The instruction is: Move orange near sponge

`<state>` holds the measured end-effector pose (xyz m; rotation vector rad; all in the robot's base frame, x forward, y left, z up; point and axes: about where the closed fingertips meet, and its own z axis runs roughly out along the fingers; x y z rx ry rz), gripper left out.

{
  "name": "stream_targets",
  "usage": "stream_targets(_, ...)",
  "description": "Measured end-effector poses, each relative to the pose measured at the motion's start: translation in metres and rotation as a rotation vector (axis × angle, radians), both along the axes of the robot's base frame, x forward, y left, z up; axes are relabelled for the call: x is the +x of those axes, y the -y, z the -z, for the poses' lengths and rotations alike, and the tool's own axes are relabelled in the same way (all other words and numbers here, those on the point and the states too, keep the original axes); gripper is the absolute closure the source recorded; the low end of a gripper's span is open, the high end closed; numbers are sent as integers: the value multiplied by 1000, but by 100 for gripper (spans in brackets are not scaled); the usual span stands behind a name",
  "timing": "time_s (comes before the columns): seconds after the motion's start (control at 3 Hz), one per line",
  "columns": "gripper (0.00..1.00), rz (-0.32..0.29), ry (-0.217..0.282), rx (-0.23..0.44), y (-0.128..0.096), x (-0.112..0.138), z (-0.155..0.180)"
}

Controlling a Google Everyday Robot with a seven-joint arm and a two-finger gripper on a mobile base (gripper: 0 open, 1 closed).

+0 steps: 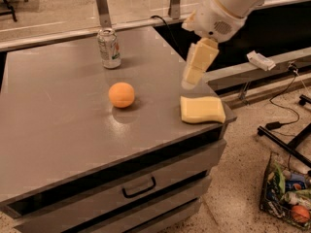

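Hovering jaws near sponge (202, 109), can (109, 48) beyond

The gripper (189, 80) hangs over the right part of the grey table (58, 130), just behind the sponge (202, 109). The orange (121, 94) lies apart, to its left. A drink can (109, 48) stands farther back.

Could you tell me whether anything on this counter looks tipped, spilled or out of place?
Nothing stands out. The can stands upright, the orange looks intact, and the sponge lies flat, though close to a corner of the counter. The claw hangs near the sponge, not touching it.
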<state>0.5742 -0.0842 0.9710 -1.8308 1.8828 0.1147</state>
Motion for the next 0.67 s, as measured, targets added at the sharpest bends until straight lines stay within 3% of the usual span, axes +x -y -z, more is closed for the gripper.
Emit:
stream_targets(0.33,0,-39,22,7,-35,23,4)
stream_targets(0.67,0,-78,22,11,-66,30,14)
